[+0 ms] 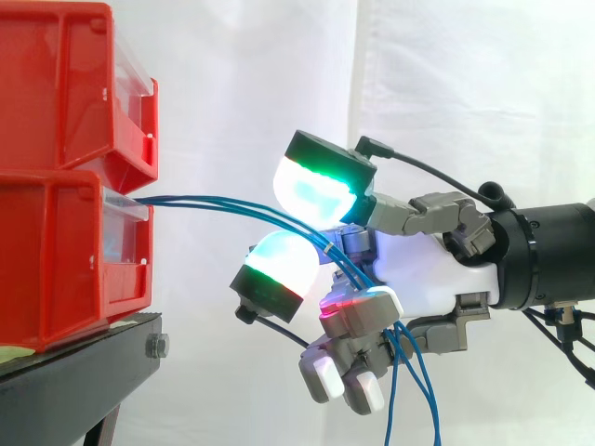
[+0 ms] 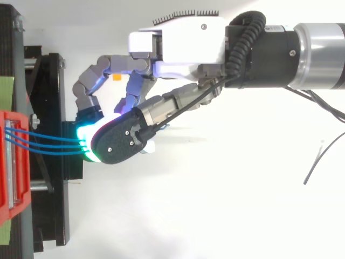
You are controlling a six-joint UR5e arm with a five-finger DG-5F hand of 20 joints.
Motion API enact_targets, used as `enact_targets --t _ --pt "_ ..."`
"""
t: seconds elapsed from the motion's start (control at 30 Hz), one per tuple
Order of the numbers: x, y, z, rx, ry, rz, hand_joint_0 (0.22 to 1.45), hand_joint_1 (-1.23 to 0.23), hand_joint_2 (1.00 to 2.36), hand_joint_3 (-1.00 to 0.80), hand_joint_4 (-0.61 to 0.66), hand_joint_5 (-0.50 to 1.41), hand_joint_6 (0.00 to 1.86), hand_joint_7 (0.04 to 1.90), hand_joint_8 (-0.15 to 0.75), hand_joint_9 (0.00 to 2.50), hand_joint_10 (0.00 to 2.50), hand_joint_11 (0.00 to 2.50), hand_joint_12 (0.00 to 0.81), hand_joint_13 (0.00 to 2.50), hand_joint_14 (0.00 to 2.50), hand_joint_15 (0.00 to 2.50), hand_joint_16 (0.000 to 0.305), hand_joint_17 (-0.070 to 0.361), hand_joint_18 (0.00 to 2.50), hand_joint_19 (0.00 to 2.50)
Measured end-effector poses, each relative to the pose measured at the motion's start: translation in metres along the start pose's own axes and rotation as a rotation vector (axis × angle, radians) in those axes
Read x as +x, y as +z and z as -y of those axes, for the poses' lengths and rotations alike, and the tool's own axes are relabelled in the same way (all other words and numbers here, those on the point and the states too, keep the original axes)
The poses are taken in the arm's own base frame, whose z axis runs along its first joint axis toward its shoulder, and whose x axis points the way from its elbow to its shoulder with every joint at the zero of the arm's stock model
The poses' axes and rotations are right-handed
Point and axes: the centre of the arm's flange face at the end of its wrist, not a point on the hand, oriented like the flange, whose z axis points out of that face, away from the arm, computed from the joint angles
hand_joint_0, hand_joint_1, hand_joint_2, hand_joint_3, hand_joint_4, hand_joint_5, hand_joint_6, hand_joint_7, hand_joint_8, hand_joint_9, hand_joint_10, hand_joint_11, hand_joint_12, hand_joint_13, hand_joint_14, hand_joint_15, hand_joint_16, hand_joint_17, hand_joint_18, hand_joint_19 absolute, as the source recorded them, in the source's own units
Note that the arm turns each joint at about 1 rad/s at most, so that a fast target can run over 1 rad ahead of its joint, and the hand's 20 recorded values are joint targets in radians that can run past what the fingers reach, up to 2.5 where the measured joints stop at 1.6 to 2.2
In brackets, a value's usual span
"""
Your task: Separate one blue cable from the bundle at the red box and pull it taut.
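Leftward of the hand, two red plastic bins are seen stacked on a black metal stand, well apart from the fingertips. From the clear front of the lower bin, several thin blue cables are stretched side by side toward the hand, nearly level and with little sag; three strands can be counted in the top view. The robot hand is held with its fingers curled. Two thick fingertips glowing green and cyan are closed toward each other, one above the cables and one below, and the cables are pinched between them. No single strand has been parted from the others between the pads. Behind the pads the cables are led across the white palm and are seen hanging down past the lower curled fingers. A white curtain is seen behind the hand.
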Motion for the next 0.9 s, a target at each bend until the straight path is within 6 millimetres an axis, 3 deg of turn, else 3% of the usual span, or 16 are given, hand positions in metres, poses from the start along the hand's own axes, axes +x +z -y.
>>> enact_targets --t 0.2,0.67,0.9 --pt "0.0003 0.0003 -0.0005 -0.002 0.0 0.001 0.51 -0.44 1.0 -0.5 0.04 -0.14 0.79 1.08 0.31 1.25 0.03 1.21 0.411 0.9 0.02 0.7 0.054 0.122 0.85 0.82" --pt "0.0008 0.0003 -0.0003 -0.001 0.001 -0.001 0.57 -0.72 1.0 -0.5 0.03 -0.15 0.78 1.13 0.284 1.2 0.03 1.24 0.391 0.88 0.03 0.72 0.051 0.115 0.81 0.83" --pt "0.0007 0.0002 -0.0004 -0.001 0.001 -0.001 0.64 -0.76 1.0 -0.5 0.02 -0.16 0.79 1.13 0.278 1.19 0.03 1.24 0.381 0.88 0.03 0.71 0.049 0.111 0.8 0.82"
